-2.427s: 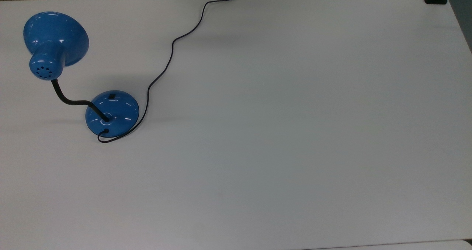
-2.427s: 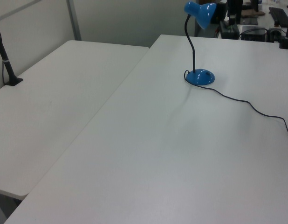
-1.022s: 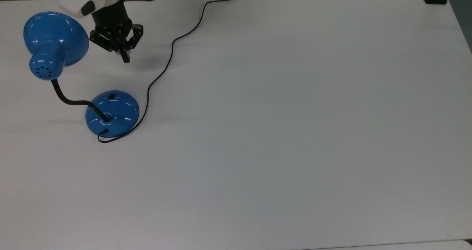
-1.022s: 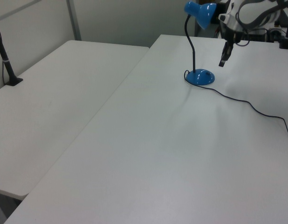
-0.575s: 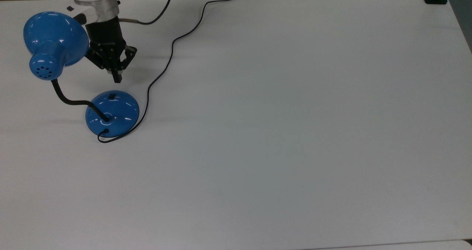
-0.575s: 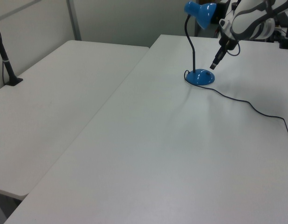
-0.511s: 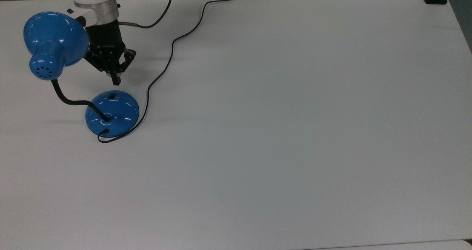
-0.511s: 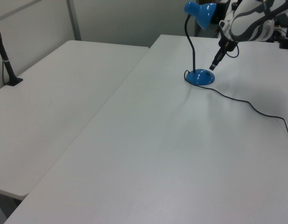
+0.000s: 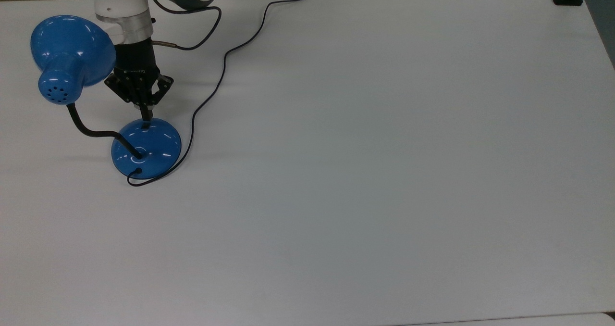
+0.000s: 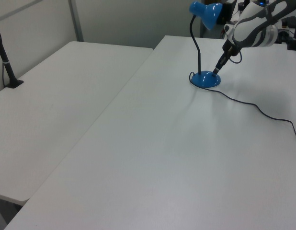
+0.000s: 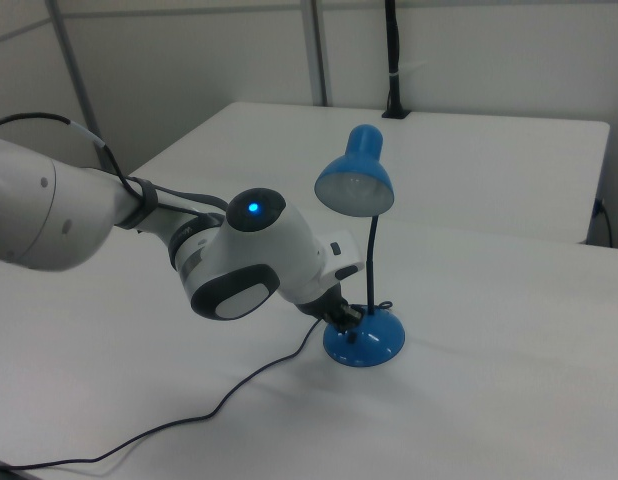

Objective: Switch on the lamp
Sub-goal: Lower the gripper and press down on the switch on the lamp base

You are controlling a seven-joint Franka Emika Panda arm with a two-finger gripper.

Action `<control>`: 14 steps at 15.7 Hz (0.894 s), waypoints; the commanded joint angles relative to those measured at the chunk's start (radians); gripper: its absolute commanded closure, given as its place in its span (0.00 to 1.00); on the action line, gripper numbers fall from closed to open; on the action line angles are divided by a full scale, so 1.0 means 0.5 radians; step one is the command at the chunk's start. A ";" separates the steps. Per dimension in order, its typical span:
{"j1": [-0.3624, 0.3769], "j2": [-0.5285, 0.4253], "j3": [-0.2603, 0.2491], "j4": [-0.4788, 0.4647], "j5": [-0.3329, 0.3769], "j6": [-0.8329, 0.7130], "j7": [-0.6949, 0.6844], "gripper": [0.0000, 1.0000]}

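Your gripper (image 9: pixel 146 118) has come down and forward since half a second ago, when its tip hung over bare desk short of the lamp; now the tip sits at the near edge of the lamp's base (image 9: pixel 146 148), right where the small black switch lies. The fingers are drawn together into a single narrow point, holding nothing, which suits a poke rather than a grasp.

The lamp (image 10: pixel 204 43) stands directly under and just beyond your gripper, its neck (image 9: pixel 93 132) rising from the base past the tip and the shade (image 9: pixel 72 52) hanging beside the wrist, on the top view's left. The cord (image 9: pixel 211 90) trails away over the desk (image 9: pixel 384 172) on the gripper's other side.

You are at the pressing step, by my reading. In the right view the bulb opening shows no clear glow, so the lamp looks unlit. Whether the tip already touches the switch is not clear. The next move calls for a short, straight push down on the switch, gentle enough not to slide the light base.

No containers are here.
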 commanded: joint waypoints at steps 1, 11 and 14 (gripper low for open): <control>0.011 0.049 -0.006 0.057 0.056 0.052 -0.024 1.00; 0.008 0.095 -0.006 0.088 0.056 0.055 -0.033 1.00; 0.008 0.122 -0.006 0.091 0.053 0.062 -0.030 1.00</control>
